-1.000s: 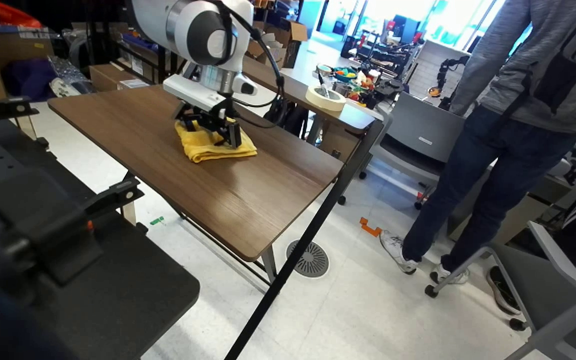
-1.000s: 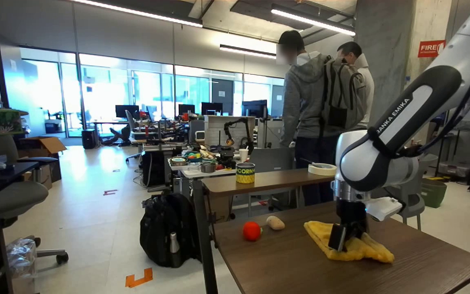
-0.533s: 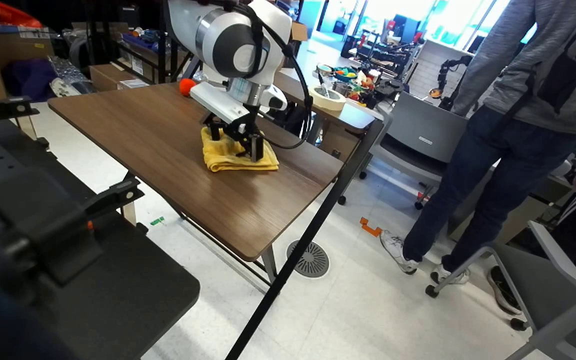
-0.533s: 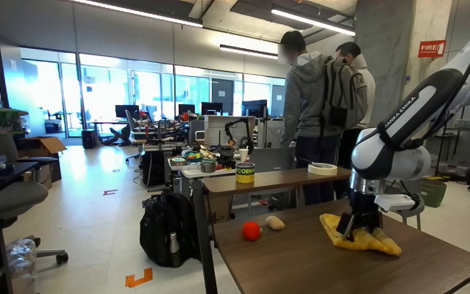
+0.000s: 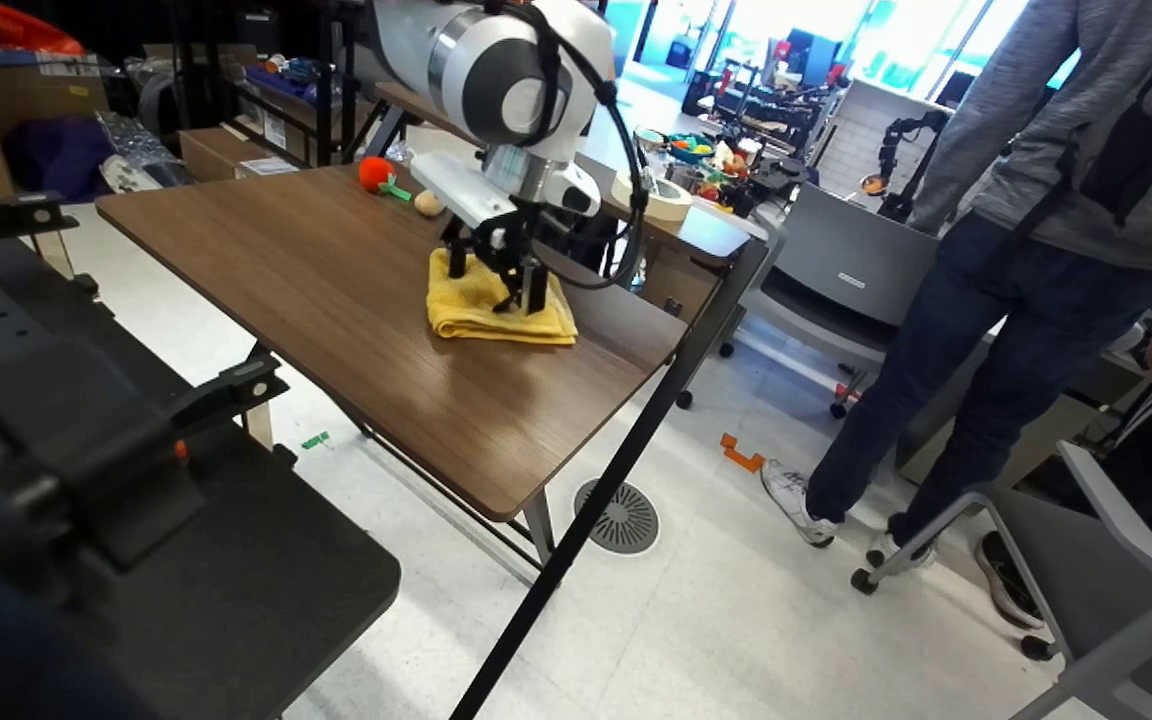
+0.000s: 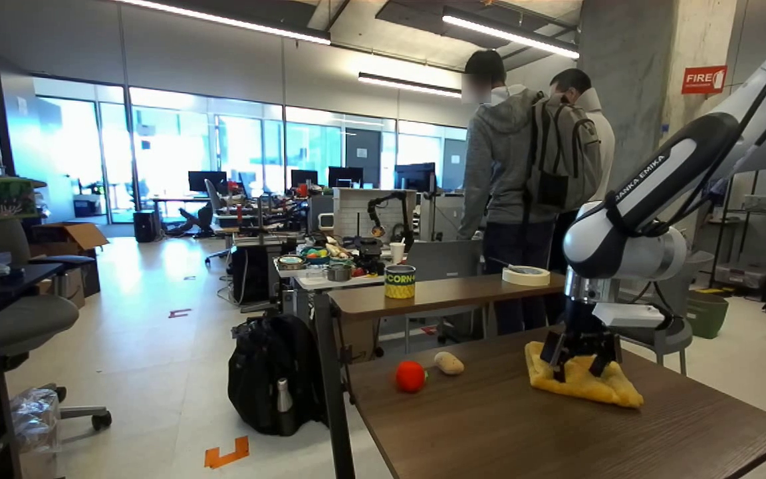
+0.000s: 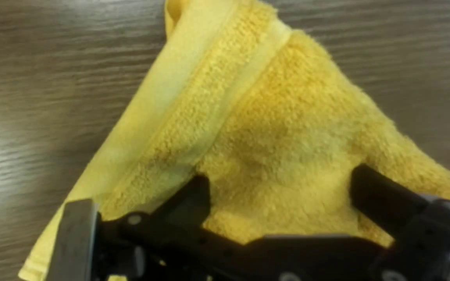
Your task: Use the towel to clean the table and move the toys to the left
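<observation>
A folded yellow towel (image 5: 481,322) lies on the brown table (image 5: 336,290), also in the other views (image 6: 612,394) (image 7: 287,113). My gripper (image 7: 281,175) points down onto it. Its black fingers (image 7: 381,191) stand wide apart and press into the cloth, with the towel folded and bunched beneath and between them. In both exterior views the gripper (image 5: 495,290) (image 6: 579,374) is over the towel's middle. A round red toy (image 5: 374,174) (image 6: 410,376) with a green stem and a beige potato-like toy (image 5: 428,203) (image 6: 449,363) lie apart from the towel near the table's far end.
A raised brown shelf (image 6: 469,295) runs along one table side, with a corn can (image 6: 399,282) and a tape roll (image 6: 526,276) on it. A black post (image 5: 626,460) stands at a table corner. Two people stand beyond the shelf.
In an exterior view my gripper and the towel have slid right across the table, uncovering the red and beige toys behind the arm. The toys have not moved.
</observation>
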Robot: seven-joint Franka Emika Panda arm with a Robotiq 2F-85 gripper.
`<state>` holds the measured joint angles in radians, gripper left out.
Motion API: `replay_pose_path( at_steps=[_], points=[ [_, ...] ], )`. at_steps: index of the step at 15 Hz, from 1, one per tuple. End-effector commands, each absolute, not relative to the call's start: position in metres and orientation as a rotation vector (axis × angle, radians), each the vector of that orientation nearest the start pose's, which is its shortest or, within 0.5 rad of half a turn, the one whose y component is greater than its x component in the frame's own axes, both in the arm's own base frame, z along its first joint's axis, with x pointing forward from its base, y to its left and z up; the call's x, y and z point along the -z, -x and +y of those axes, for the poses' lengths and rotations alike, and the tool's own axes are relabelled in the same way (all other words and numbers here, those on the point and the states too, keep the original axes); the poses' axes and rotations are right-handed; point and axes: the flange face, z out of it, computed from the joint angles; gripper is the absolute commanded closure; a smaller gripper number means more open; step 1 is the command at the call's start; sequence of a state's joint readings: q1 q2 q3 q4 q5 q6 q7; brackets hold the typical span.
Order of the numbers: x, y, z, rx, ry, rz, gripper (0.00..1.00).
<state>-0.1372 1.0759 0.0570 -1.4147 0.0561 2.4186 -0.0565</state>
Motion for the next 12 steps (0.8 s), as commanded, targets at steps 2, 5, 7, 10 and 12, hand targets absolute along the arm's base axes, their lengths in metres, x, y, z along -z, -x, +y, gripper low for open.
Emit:
replay_pose_path(
  at_steps=[2, 5, 7, 10, 12],
  points=[
    [-0.063, -0.734, -0.117, -0.103, 2.961, 0.505, 0.00],
    [-0.062, -0.742, -0.152, -0.124, 2.904, 0.732, 0.00],
    [-0.053, -0.742, -0.165, -0.156, 2.869, 0.809, 0.00],
    [-0.039, -0.743, -0.178, -0.185, 2.846, 0.891, 0.00],
    [-0.036, -0.745, -0.185, -0.184, 2.836, 0.960, 0.00]
  ],
)
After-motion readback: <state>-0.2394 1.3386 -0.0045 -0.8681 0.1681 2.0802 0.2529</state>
